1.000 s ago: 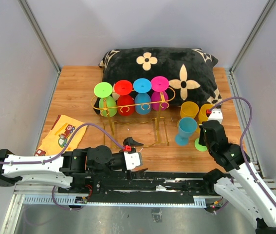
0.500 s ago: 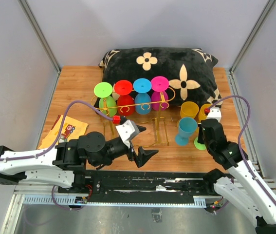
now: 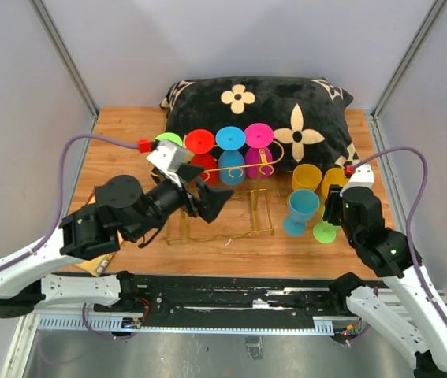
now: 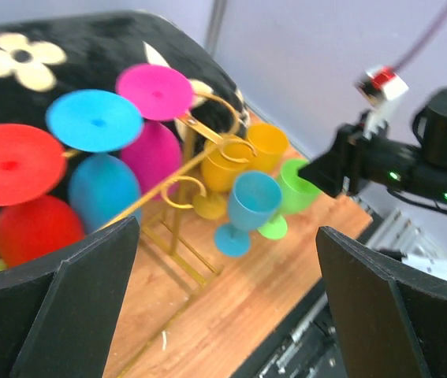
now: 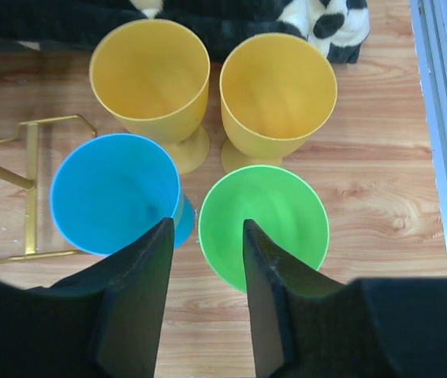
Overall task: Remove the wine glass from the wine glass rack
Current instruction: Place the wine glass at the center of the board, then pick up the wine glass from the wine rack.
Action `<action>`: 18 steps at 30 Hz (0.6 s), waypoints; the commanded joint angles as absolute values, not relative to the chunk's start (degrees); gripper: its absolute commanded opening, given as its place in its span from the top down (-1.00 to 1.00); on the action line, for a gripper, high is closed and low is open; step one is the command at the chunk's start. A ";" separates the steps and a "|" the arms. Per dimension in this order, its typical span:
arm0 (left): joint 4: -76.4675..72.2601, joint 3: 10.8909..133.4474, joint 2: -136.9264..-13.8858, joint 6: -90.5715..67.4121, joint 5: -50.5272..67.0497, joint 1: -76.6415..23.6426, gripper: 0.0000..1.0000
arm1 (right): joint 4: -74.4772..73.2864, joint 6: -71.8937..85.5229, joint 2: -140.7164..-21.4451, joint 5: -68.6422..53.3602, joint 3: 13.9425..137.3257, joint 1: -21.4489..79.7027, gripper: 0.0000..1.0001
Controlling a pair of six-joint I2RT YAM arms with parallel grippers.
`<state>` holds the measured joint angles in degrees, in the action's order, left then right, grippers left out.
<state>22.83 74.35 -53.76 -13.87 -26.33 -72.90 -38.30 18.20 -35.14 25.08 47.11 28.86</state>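
The gold wire wine glass rack [image 3: 248,168] stands in front of the black pillow. Green [image 3: 166,145], red [image 3: 200,142], blue [image 3: 230,138] and magenta [image 3: 258,135] wine glasses hang in it upside down. In the left wrist view the red [image 4: 9,162], blue [image 4: 94,120] and magenta [image 4: 154,91] bases and a gold scroll [image 4: 207,138] show. My left gripper [image 3: 205,201] is open and empty, raised just in front of the rack. My right gripper [image 3: 332,214] is open, hovering over the left rim of a standing green glass [image 5: 266,213].
Two yellow glasses [image 5: 148,71] [image 5: 278,83], a blue glass [image 5: 113,193] and the green one stand upright right of the rack. A black flowered pillow [image 3: 286,110] lies at the back. A yellow picture card [image 3: 89,216] lies at the left.
My left arm has risen from the front edge and swung up and back toward the rack, its gripper staying open. My right arm has shifted only slightly.
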 commanded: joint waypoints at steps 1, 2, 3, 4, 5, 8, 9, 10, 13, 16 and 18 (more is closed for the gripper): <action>23.03 77.48 -53.09 -13.18 -24.92 -67.38 -0.99 | -41.51 18.35 -32.87 22.95 52.02 28.74 0.12; 24.17 79.30 -54.38 -12.43 -23.20 -66.17 -0.99 | -41.49 18.64 -32.01 22.17 52.50 28.74 0.08; 25.49 80.82 -56.41 -12.01 -23.17 -64.86 -0.99 | -41.44 18.97 -31.40 21.47 53.05 28.74 0.02; 26.87 82.34 -57.90 -11.63 -23.39 -63.83 -0.99 | -41.48 19.19 -30.91 20.64 53.40 28.74 -0.03; 27.80 83.59 -59.32 -11.21 -23.23 -62.53 -0.99 | -41.65 19.48 -30.45 19.88 53.85 28.74 -0.08; 29.10 86.02 -62.41 -11.49 -16.58 -54.36 -0.99 | -43.10 20.27 -29.46 18.05 55.05 28.74 -0.25; 29.11 86.77 -63.16 -11.96 -14.01 -51.07 -0.99 | -43.80 20.44 -29.16 17.64 55.39 28.74 -0.30; 29.05 87.35 -63.73 -12.48 -11.84 -47.96 -0.99 | -44.31 20.50 -28.76 17.09 55.58 28.74 -0.38; 28.66 88.55 -64.06 -14.59 -7.23 -38.75 -0.99 | -45.23 20.30 -27.42 16.26 55.69 28.74 -0.51; 28.61 87.63 -63.11 -17.87 -2.57 -28.26 -0.99 | -45.61 20.80 -25.92 16.18 55.00 28.74 -0.54; 28.61 86.26 -62.09 -19.41 -0.18 -22.91 -0.99 | -45.79 21.30 -25.14 16.09 54.62 28.73 -0.56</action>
